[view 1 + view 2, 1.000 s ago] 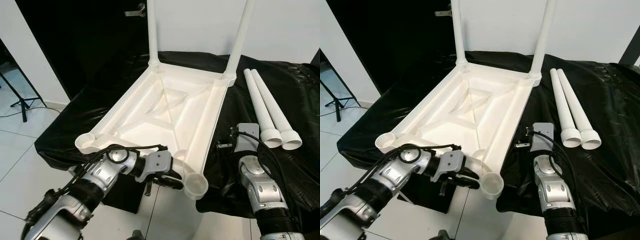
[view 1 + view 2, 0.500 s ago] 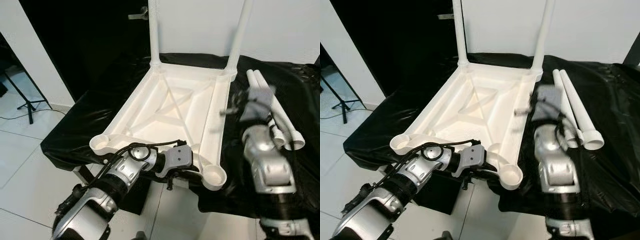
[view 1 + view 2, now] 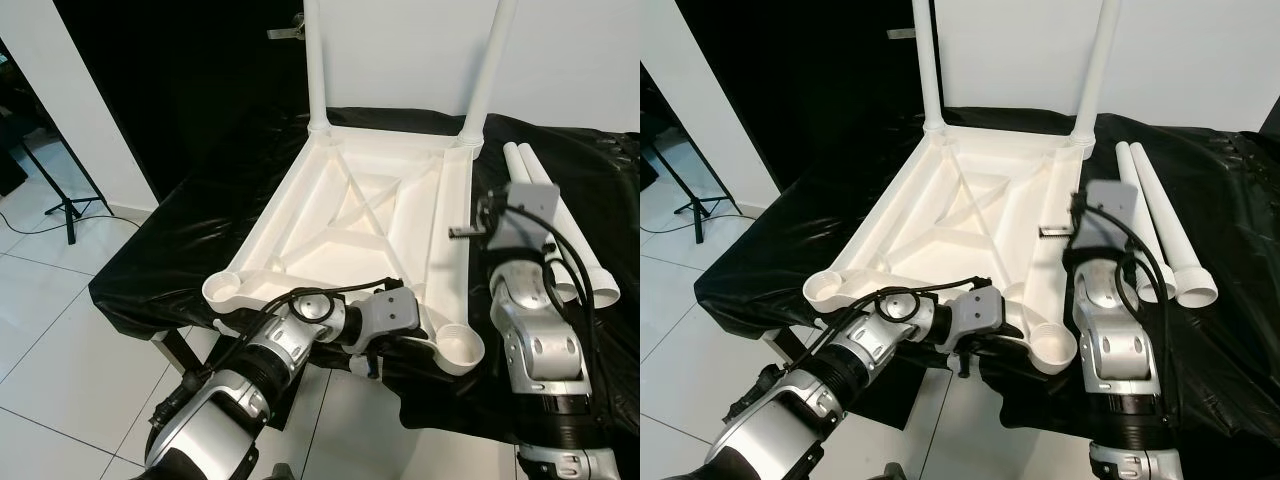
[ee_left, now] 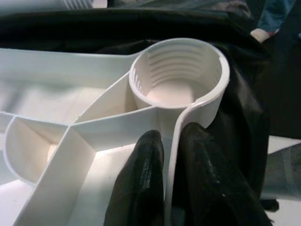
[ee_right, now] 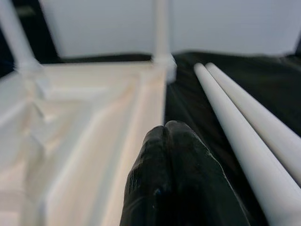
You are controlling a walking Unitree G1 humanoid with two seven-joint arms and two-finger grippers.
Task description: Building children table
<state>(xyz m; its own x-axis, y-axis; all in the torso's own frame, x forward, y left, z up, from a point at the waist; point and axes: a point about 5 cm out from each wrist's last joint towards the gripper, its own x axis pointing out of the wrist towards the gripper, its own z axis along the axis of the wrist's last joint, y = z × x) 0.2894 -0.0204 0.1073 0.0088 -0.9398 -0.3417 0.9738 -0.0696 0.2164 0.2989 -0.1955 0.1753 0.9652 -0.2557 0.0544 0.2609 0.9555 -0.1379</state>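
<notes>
The left gripper point(image 4: 171, 155) still pinches the rim of the upturned white plastic tabletop point(image 3: 370, 215) beside its threaded socket point(image 4: 178, 70). The right gripper point(image 5: 170, 141), fingers pressed together and empty, has risen toward the two loose white tube legs point(image 3: 560, 230), probably to fetch one.

Both arms are built of rounded, polished silver metal segments joined by black ribbed collars, with thin black cables looping loosely over the forearms and wrists. Each wrist carries a boxy light-grey housing with a small dark screw or connector stub on its side, and from it extends a pincer of two long fingers sheathed in glossy, slightly wrinkled black material: the left pincer point(image 4: 165, 181) and the right pincer point(image 5: 165, 141). The right forearm shows a dark ribbed band near its base and a round silver joint cap.
</notes>
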